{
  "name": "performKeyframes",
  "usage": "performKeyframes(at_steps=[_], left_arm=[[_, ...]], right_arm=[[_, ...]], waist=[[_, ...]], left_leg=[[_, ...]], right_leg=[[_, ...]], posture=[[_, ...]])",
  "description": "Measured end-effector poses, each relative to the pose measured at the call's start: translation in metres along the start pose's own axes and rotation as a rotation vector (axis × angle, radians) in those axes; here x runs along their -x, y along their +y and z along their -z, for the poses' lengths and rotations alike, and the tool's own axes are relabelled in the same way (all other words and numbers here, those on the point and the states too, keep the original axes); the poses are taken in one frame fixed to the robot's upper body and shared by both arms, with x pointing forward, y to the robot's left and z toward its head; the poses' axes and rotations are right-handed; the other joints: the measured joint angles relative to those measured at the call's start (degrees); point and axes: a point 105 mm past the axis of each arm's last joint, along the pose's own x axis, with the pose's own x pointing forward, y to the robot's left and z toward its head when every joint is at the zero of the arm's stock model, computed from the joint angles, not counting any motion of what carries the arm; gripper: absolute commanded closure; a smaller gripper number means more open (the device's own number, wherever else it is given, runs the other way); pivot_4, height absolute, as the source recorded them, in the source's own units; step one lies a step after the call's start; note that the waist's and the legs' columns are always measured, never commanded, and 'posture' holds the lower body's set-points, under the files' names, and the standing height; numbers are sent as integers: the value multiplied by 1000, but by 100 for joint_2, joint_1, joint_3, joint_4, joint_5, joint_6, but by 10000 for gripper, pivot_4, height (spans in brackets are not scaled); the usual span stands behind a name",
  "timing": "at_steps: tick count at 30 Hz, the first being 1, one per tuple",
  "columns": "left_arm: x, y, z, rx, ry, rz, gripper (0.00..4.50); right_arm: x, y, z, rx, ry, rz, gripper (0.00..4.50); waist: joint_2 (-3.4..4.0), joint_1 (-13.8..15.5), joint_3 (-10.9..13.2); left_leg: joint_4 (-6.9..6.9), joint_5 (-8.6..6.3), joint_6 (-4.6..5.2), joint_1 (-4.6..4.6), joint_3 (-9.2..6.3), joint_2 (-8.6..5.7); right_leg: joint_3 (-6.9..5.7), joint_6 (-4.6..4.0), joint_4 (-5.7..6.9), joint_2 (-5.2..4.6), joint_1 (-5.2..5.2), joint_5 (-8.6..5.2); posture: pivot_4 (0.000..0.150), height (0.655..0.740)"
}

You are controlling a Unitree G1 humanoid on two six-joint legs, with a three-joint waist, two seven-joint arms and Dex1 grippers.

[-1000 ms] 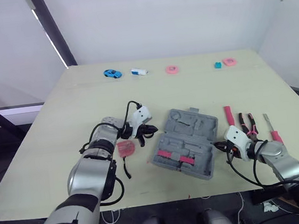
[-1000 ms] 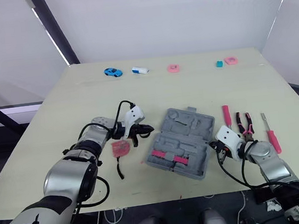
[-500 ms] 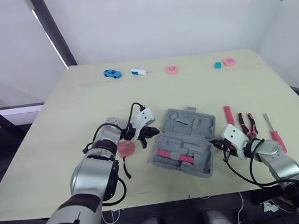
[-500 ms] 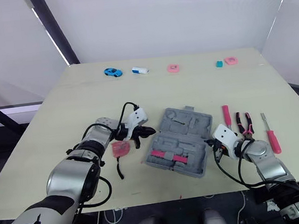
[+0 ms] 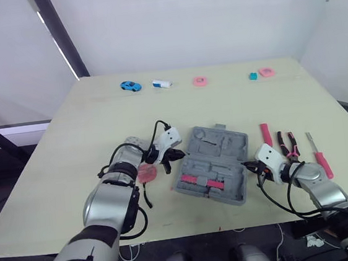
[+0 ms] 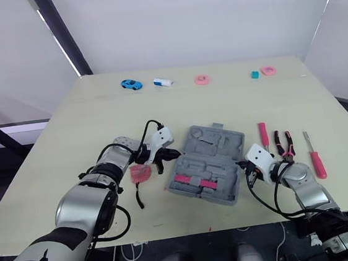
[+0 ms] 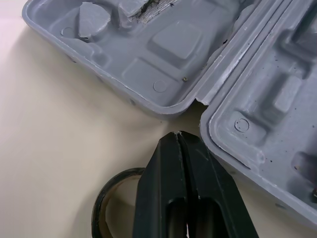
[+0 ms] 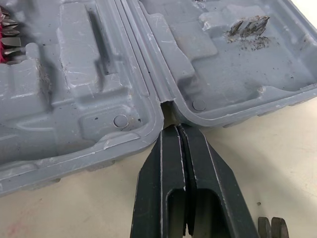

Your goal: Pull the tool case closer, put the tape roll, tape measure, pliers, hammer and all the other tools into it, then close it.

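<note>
both grippers shut at the hinge ends of the open case

the left gripper (image 7: 178,136) has its 2 black fingers pressed together with nothing between them. its tips sit at the left end of the hinge of the grey plastic tool case (image 5: 216,143), just off the notch where the 2 halves meet. the right gripper (image 8: 177,128) is closed the same way and also holds nothing. its tips are at the hinge notch on the case's right side; whether they touch the plastic cannot be told.

the case lies open and flat on the pale yellow table (image 5: 99,126), both moulded halves facing up. a row of pink bits (image 5: 202,180) sits in the nearer half.

a dark ring-shaped tape roll (image 7: 102,208) lies on the table just left of the case, under the left gripper's fingers.

right of the case 3 tools lie side by side, apart from it: a red-handled tool (image 5: 266,134) nearest, then pink-and-black-handled pliers (image 5: 287,143), then a pink-handled screwdriver (image 5: 319,157) farthest out.

well beyond the case, along the table's far edge, are a blue toy car (image 5: 130,85), a white-and-blue item (image 5: 161,83), a pink ring (image 5: 200,81), a small teal piece (image 5: 253,76) and another pink ring (image 5: 267,71).
</note>
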Motion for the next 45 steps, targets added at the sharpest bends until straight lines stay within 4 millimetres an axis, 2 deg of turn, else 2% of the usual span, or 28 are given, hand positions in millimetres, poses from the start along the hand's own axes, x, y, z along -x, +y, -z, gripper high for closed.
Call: performKeyframes(at_steps=[19,45], left_arm=[[0,-7,1,30,11,76,44481],[6,-23,11,57,63,229,44481]], right_arm=[[-2,1,3,-9,-6,-4,45000],[4,10,3,-36,-22,-108,45000]], waist=[[0,-3,0],[0,0,0]], left_leg=[[0,0,0,-1,0,0],[0,0,0,-2,0,0]], right_leg=[[1,0,-2,0,0,0],[1,0,-2,0,0,0]], posture=[[1500,7395],[1500,7395]])
